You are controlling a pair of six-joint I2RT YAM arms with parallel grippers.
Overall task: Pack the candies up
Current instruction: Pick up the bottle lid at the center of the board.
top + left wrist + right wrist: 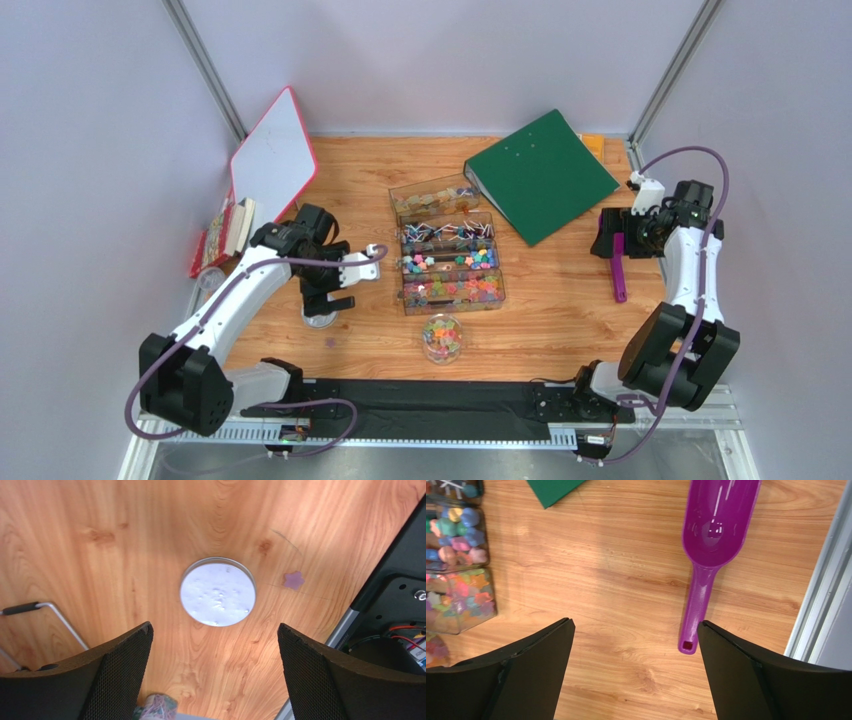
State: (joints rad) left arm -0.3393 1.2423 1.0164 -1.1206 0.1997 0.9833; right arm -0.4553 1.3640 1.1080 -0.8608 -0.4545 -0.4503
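The candies fill a small round clear jar (pixel 442 338) at front centre and a clear compartment box (pixel 452 262) behind it; the box also shows in the right wrist view (pixel 459 599). One purple star candy (pixel 293 580) lies loose on the wood. A round silver lid (pixel 218 591) lies flat below my left gripper (pixel 215 628), which is open and empty above it. The purple scoop (pixel 714 524) lies on the table at the right. My right gripper (pixel 634 624) is open and empty, with the scoop's handle just beside its right finger.
A green binder (pixel 540 175) lies at the back right. A white board with a red rim (pixel 272 165) leans at the back left, with books (pixel 226 232) beside it. A metal rail (pixel 826 595) runs along the table's right edge.
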